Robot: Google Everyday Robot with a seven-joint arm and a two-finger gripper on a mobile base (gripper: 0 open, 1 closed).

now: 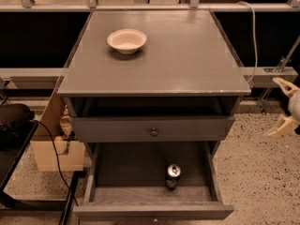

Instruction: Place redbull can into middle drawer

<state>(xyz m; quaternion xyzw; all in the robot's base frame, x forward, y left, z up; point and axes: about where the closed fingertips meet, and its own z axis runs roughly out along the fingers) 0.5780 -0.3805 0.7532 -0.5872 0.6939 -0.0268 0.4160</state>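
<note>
The redbull can (172, 175) stands upright on the floor of the pulled-out middle drawer (92, 175), right of its centre and near the front wall. Its silver top faces up. My gripper (282, 106) is at the right edge of the view, beside the cabinet at about the height of the tabletop. Its two cream fingers (284, 85) are spread wide and hold nothing. It is well apart from the can and the drawer.
A cream bowl (126, 40) sits on the grey cabinet top (187, 60). A closed drawer front with a round knob (153, 131) is above the open drawer. A cardboard box (49, 153), a black object (14, 123) and a cable (56, 158) are at the left.
</note>
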